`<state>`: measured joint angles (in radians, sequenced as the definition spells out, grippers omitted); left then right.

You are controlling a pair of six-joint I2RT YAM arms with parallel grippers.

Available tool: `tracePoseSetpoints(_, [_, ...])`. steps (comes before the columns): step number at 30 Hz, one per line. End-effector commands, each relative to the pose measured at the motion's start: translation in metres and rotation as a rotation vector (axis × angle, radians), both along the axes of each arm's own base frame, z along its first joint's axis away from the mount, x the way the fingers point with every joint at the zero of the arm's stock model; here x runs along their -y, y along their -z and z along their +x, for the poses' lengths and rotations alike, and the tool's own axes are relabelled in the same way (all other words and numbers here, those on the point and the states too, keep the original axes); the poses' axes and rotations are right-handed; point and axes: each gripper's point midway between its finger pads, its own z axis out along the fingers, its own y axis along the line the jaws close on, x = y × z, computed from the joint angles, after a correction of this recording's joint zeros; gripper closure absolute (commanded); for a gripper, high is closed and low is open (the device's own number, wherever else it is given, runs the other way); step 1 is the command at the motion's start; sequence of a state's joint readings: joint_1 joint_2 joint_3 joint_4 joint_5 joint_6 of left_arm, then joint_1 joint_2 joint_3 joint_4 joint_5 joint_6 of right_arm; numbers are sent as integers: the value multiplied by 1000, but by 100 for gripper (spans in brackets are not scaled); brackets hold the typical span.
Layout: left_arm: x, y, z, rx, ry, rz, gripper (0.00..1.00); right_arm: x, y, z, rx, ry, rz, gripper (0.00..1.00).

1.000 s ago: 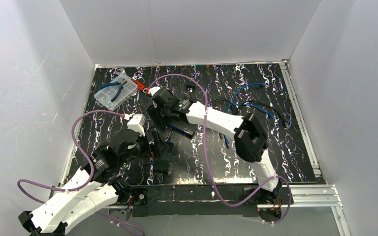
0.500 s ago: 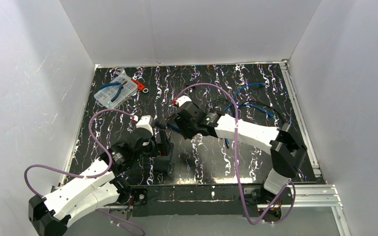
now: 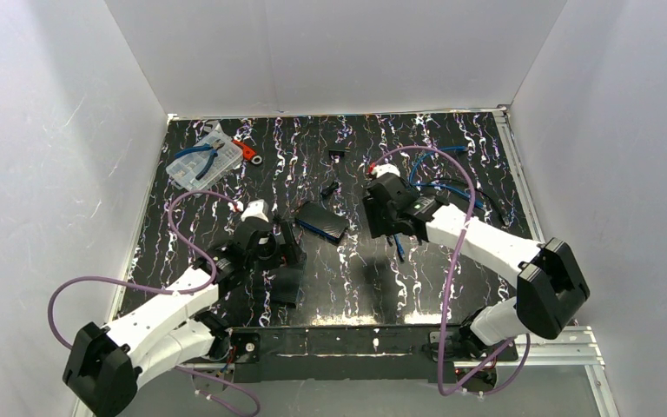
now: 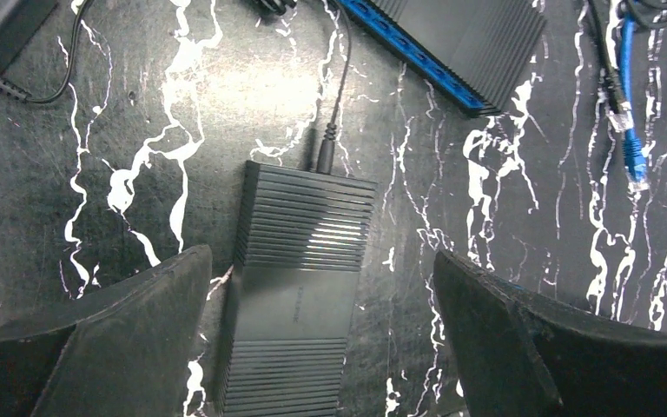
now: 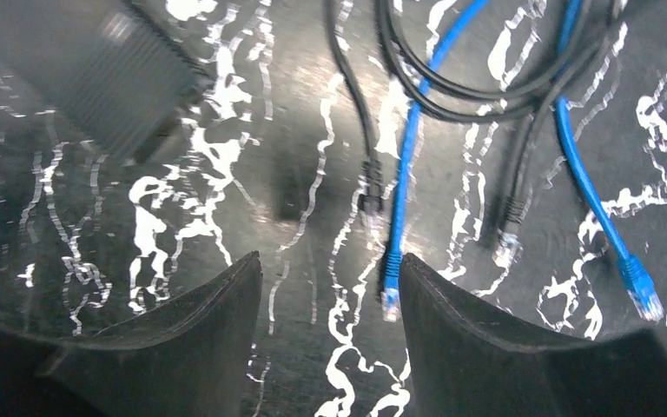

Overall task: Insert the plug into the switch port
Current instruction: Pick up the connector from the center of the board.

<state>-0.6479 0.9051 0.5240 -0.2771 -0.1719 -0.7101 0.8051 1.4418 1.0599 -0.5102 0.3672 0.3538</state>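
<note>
The switch is a flat black box with a blue port side, lying mid-table. Blue cables and black ones lie to its right. One blue plug rests on the table just inside my right gripper's right finger; another blue plug lies further right. My right gripper hovers open above these cable ends, holding nothing. My left gripper stands wide open over a ribbed black box, near-left of the switch, with nothing between its fingers.
A clear parts box with blue pliers and a red tool sit at the back left. Black cable plugs lie among the blue ones. A thin cord runs from the ribbed black box. White walls enclose the table on three sides.
My right arm swung from just left of the switch, across it, to the right and now hangs over the cable ends. My left arm reached forward over the ribbed black box.
</note>
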Motion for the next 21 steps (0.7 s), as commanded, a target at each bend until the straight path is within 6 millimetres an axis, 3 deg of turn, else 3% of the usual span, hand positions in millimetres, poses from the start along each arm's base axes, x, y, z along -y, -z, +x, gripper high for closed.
tracePoseSetpoints(1, [1,16,3,-28,5,-13,0,26,-1,7,-22,98,52,35])
tracePoseSetpoints(11, [-6,46,2,-87,-10,-4,0,85,14,26,-49,325,98,36])
tracePoseSetpoints(21, [15,64,-7,-154,104,-67,0,105,39,37,-116,417,140,40])
